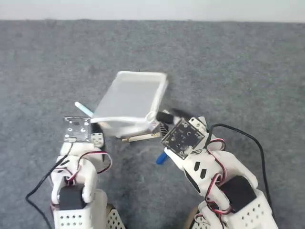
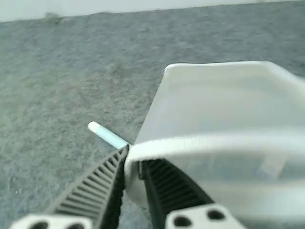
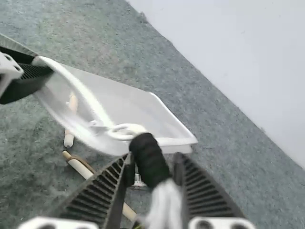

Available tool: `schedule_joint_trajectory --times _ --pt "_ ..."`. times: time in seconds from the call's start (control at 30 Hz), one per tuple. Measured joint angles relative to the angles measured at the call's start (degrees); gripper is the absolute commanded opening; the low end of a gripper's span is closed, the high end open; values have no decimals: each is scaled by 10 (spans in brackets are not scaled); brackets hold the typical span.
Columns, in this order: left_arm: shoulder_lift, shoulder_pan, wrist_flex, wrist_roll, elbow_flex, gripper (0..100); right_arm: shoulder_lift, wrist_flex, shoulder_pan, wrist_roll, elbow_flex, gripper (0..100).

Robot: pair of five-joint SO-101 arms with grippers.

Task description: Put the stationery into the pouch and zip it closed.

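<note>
two grippers, high view: left gripper (image 1: 97, 128) at the near-left corner of the pouch (image 1: 133, 93); right gripper (image 1: 164, 121) at its near-right corner.
pouch, high view: translucent white, on the grey table (image 1: 238, 62), mouth edge toward the arms.
loose stationery, high view: pale pen (image 1: 83, 109) pokes out past the pouch's left side. wooden pencils (image 1: 143, 137) lie under the pouch's near edge. blue item (image 1: 162, 158) sits nearer the arms than the pouch, partly under the right arm.
left gripper, left wrist view: jaws pinched tight on the pouch's zip edge at the corner. pale pen lies on the table just past that corner.
right gripper, right wrist view: jaws opening around a black-tipped marker (image 3: 148, 160). black end sits right at the pouch's mouth edge; cannot tell if it touches.
pencils, right wrist view: one seen through the pouch wall, one just outside the mouth.
left gripper, right wrist view: gripping the far corner of the pouch's mouth.
</note>
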Motion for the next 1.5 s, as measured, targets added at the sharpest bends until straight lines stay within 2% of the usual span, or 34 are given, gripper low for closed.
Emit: schedule_joint_trajectory --times 0.13,0.43,0.6,1.07,1.5 --pt "0 -13 3 -1 0 9 46 0 9 1 -2 191" --pt "0 -54 3 6 0 9 244 9 89 -37 -83 191" --pt "0 -71 3 14 0 9 343 15 98 -52 -119 117" --pt "0 -76 3 14 0 9 636 151 178 -86 -298 110" --pt "0 -76 3 14 0 9 865 224 248 -89 -462 110"
